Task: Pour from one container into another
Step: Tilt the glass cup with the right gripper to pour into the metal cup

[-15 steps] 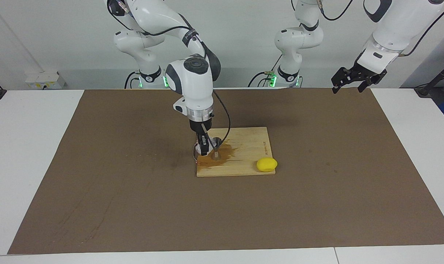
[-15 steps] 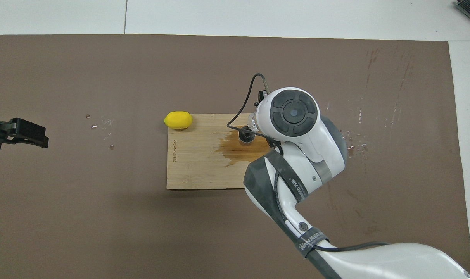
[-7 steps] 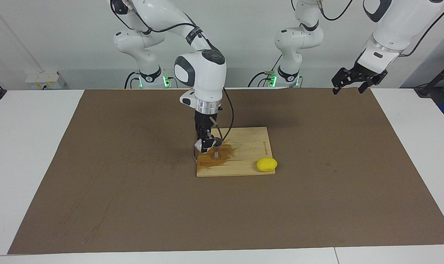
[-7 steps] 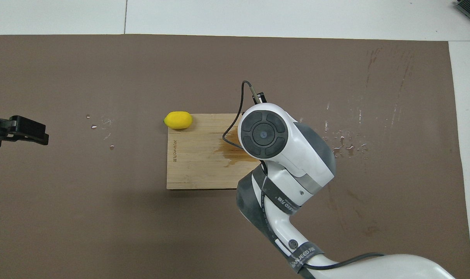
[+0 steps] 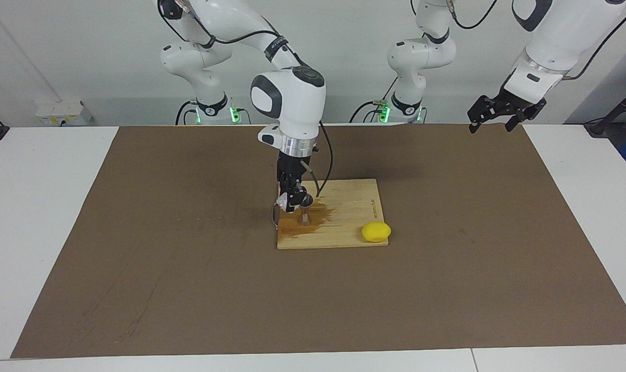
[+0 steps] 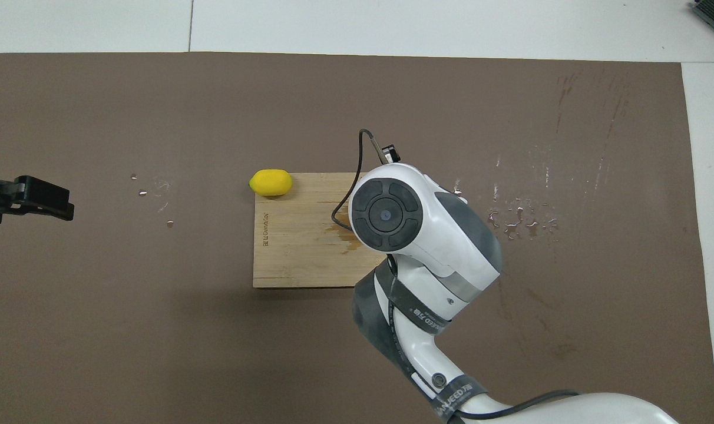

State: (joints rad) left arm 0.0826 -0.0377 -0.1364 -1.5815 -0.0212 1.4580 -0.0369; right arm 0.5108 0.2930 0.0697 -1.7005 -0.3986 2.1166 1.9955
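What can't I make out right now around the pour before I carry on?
- Overhead view: glass cup and jigger both hidden under the right arm's wrist.
- Facing view: glass cup in the right claw too small to show any liquid level.
- Facing view: jigger fill too small to tell.

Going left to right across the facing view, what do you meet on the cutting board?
Glass cup held tilted in the right tool, then the steel jigger standing on the wet stain, then the lemon at the cutting board corner.
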